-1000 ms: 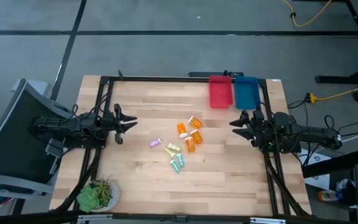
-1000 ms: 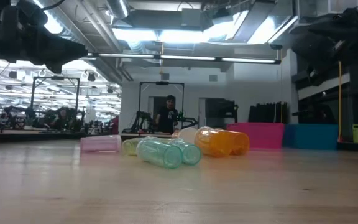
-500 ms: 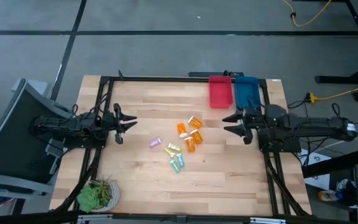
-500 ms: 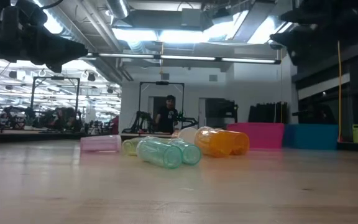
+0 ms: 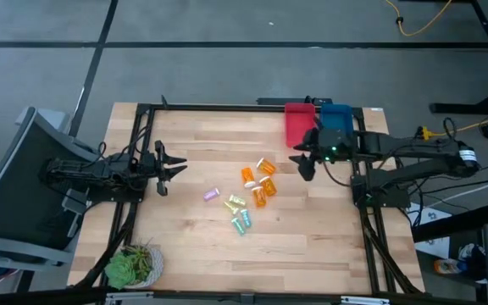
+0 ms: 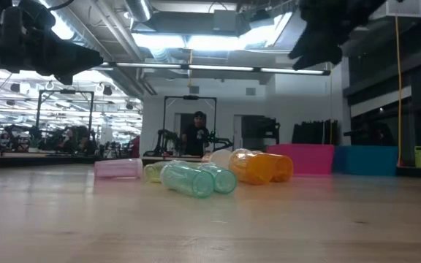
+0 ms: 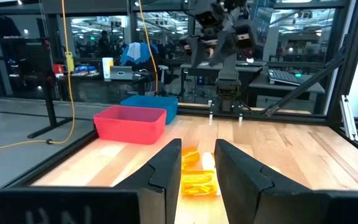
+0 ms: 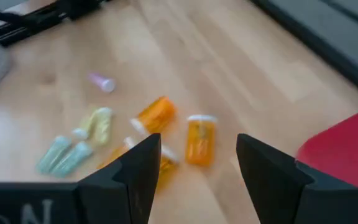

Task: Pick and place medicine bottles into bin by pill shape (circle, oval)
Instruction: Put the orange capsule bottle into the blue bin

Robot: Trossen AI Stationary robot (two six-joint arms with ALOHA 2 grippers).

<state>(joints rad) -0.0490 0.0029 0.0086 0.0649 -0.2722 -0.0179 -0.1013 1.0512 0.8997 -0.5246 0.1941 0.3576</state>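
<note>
Reaching out over the wooden tabletop [image 5: 193,237], the right tool [image 5: 301,163] is hanging in the air with its fingers spread apart and nothing between them, just in front of the red bin [image 5: 300,125] and beside the nearest orange bottle [image 5: 266,165]. The medicine bottles [image 5: 246,196] are lying on their sides in a loose cluster near the tabletop's middle: several translucent orange ones toward the bins, a purple bottle [image 5: 211,195] at the side nearer the left arm, yellow ones [image 5: 235,203] in the centre and teal-green ones [image 5: 241,224] at the near edge. The red bin is sitting at the far edge, touching the blue bin [image 5: 336,124] alongside it. The left tool [image 5: 176,167] is waiting at its own side of the tabletop, well apart from the bottles, with its fingers standing slightly parted and gripping nothing. A green plant [image 5: 130,265] is resting at the near corner on the left arm's side. In the low view a person [image 6: 196,135] is standing far back in the room.
</note>
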